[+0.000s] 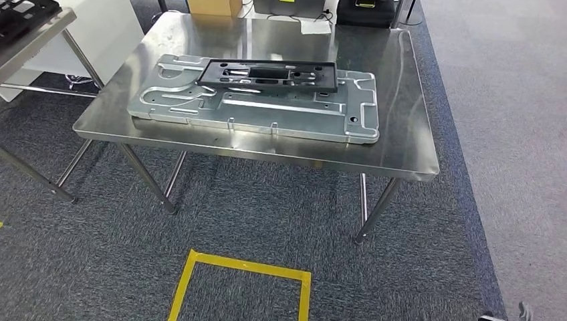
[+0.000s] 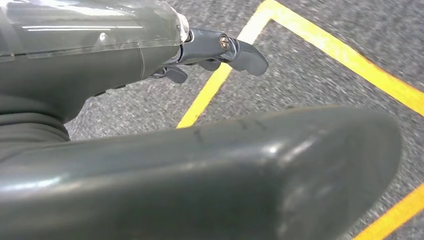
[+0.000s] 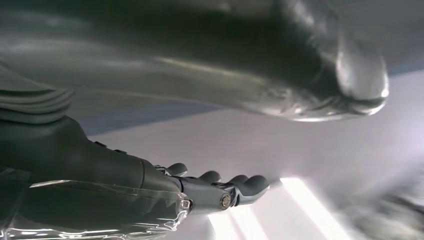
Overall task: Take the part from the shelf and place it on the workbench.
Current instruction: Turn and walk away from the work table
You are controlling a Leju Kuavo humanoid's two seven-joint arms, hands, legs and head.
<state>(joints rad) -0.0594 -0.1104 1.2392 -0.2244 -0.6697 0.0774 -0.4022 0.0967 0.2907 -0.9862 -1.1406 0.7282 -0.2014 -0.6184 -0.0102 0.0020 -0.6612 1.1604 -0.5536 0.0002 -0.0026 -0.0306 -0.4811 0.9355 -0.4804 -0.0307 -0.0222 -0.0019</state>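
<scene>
The polished stainless-steel desk [image 1: 401, 100] ahead of me shines like a mirror. On it lies a pale grey stamped metal panel [image 1: 281, 114] with a satin sheen, and on that panel, toward 12 o'clock, a matt black plastic frame [image 1: 267, 75]. Below, the dark grey carpet [image 1: 267, 227] looks rough, and the yellow tape square [image 1: 241, 274] smooth. My dark grey fingers [image 2: 245, 55] look like smooth, slightly glossy plastic.
</scene>
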